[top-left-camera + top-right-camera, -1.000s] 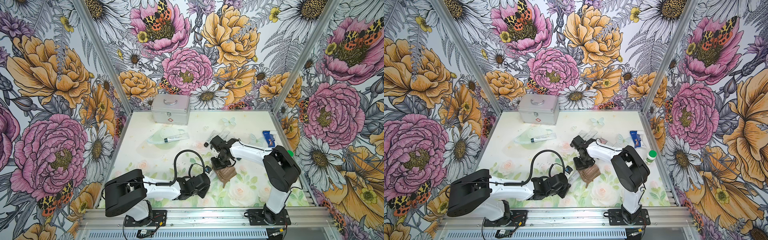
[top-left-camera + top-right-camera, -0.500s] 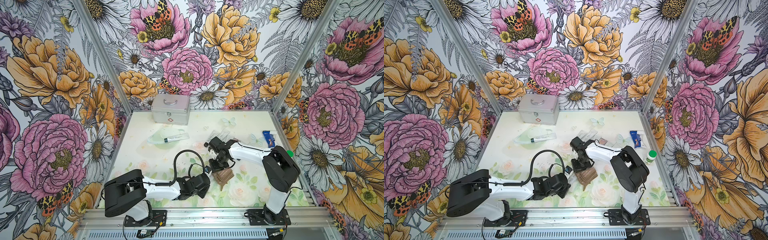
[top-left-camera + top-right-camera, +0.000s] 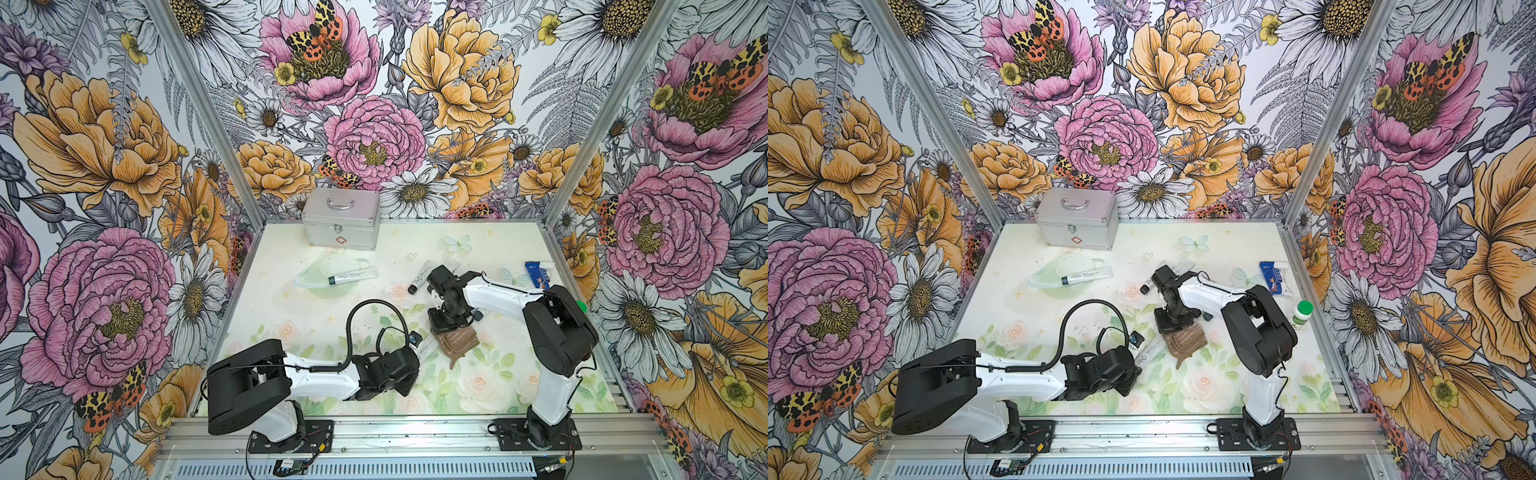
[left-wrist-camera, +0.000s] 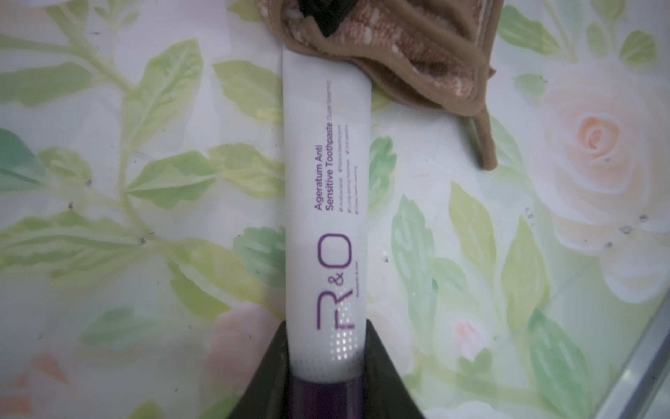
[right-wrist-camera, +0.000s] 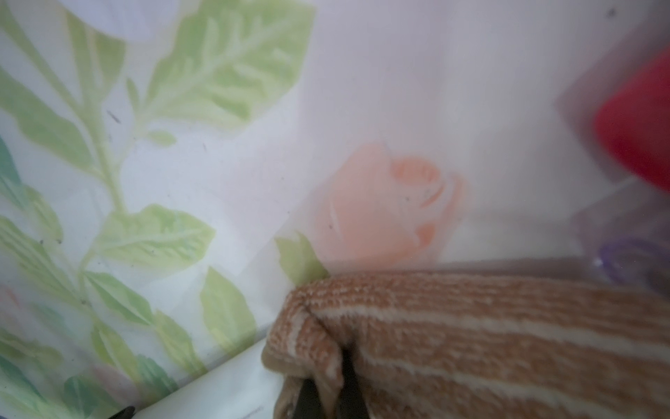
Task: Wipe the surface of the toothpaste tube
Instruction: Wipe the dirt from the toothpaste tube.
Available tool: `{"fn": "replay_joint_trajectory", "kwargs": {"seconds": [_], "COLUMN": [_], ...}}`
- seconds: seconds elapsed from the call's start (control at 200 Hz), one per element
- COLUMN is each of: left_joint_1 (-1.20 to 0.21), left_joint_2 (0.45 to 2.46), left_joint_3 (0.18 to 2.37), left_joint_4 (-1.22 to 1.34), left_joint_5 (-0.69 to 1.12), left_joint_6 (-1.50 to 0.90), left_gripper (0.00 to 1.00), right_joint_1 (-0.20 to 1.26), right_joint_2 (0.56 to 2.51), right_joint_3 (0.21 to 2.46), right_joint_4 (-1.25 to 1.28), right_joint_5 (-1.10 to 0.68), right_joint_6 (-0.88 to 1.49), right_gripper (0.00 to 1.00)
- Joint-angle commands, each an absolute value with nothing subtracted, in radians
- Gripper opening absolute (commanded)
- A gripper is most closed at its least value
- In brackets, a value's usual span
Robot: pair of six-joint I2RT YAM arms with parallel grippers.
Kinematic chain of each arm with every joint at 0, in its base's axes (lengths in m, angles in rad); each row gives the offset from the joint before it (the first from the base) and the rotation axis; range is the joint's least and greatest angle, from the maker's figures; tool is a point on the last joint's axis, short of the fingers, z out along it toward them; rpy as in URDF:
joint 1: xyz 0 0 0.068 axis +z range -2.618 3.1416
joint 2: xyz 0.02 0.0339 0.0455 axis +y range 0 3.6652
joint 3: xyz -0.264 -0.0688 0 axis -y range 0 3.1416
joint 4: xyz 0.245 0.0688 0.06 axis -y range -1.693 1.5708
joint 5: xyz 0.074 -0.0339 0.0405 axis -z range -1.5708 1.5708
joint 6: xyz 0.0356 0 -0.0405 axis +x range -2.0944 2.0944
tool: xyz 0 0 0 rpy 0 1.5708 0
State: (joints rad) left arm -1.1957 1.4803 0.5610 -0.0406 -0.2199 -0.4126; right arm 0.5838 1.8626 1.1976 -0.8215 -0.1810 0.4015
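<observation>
Wiping under way: right claw (image 5: 326, 391), pinching brown cloth (image 3: 457, 343), has swept back toward one o'clock along the toothpaste tube (image 4: 326, 181) pinched by the left claw (image 4: 326, 381).

The desk (image 3: 291, 316) wears a pale print of roses and green leaves. Out from the left hand (image 4: 324, 366) runs the white toothpaste tube (image 4: 326, 181), its far end under the brown striped cloth (image 3: 459, 343) bunched beneath the right hand (image 3: 451, 328). Just beside the right hand lies a small dark cap (image 3: 478, 316), and beyond it a second tube (image 3: 419, 277). Toward the wall on the right hand's side are a blue packet (image 3: 538, 274) and a green-capped bottle (image 3: 1301, 314). Well beyond the left hand, a third tube (image 3: 353, 275) rests on a pale green face mask (image 3: 328, 270), with a silver case (image 3: 340, 220) behind.
</observation>
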Motion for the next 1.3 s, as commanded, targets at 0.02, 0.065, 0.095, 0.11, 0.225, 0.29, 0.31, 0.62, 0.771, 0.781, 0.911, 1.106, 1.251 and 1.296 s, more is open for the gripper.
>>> {"fn": "replay_joint_trajectory", "kwargs": {"seconds": [0.02, 0.065, 0.095, 0.11, 0.225, 0.29, 0.31, 0.62, 0.771, 0.781, 0.911, 1.106, 1.251, 1.296], "left_joint_1": [-1.191, -1.192, -1.19, -1.19, -1.187, -1.187, -1.188, -1.186, -1.185, -1.184, -1.185, -1.181, -1.18, -1.178], "left_joint_2": [1.483, 1.482, 1.481, 1.48, 1.481, 1.481, 1.482, 1.47, 1.466, 1.466, 1.463, 1.468, 1.459, 1.457], "left_joint_3": [0.539, 0.538, 0.538, 0.538, 0.539, 0.539, 0.539, 0.534, 0.532, 0.532, 0.531, 0.536, 0.532, 0.531], "left_joint_4": [-0.077, -0.078, -0.078, -0.077, -0.077, -0.077, -0.077, -0.077, -0.079, -0.079, -0.081, -0.081, -0.081, -0.08], "left_joint_5": [-0.252, -0.252, -0.252, -0.252, -0.252, -0.252, -0.252, -0.247, -0.246, -0.245, -0.246, -0.241, -0.242, -0.242], "left_joint_6": [-0.411, -0.411, -0.411, -0.411, -0.41, -0.41, -0.41, -0.406, -0.408, -0.408, -0.409, -0.407, -0.406, -0.409], "left_gripper": [0.24, 0.24, 0.24, 0.24, 0.24, 0.24, 0.24, 0.24, 0.24, 0.24, 0.24, 0.24, 0.24, 0.24], "right_joint_1": [0.627, 0.651, 0.668, 0.678, 0.739, 0.759, 0.76, 0.634, 0.588, 0.586, 0.573, 0.612, 0.674, 0.693], "right_joint_2": [1.856, 1.845, 1.84, 1.838, 1.835, 1.836, 1.838, 1.883, 1.92, 1.922, 1.934, 1.864, 1.796, 1.785], "right_joint_3": [1.153, 1.156, 1.158, 1.159, 1.152, 1.14, 1.135, 1.098, 1.123, 1.124, 1.121, 1.117, 1.097, 1.091], "right_joint_4": [-0.9, -0.894, -0.89, -0.888, -0.854, -0.84, -0.838, -0.9, -0.926, -0.927, -0.924, -0.909, -0.89, -0.884], "right_joint_5": [-0.187, -0.226, -0.251, -0.262, -0.35, -0.373, -0.376, -0.147, -0.042, -0.04, -0.025, -0.164, -0.277, -0.301], "right_joint_6": [0.414, 0.426, 0.436, 0.442, 0.476, 0.489, 0.489, 0.415, 0.384, 0.383, 0.377, 0.402, 0.446, 0.458], "right_gripper": [0.0, 0.0, 0.0, 0.0, 0.0, 0.0, 0.0, 0.0, 0.0, 0.0, 0.0, 0.0, 0.0, 0.0]}}
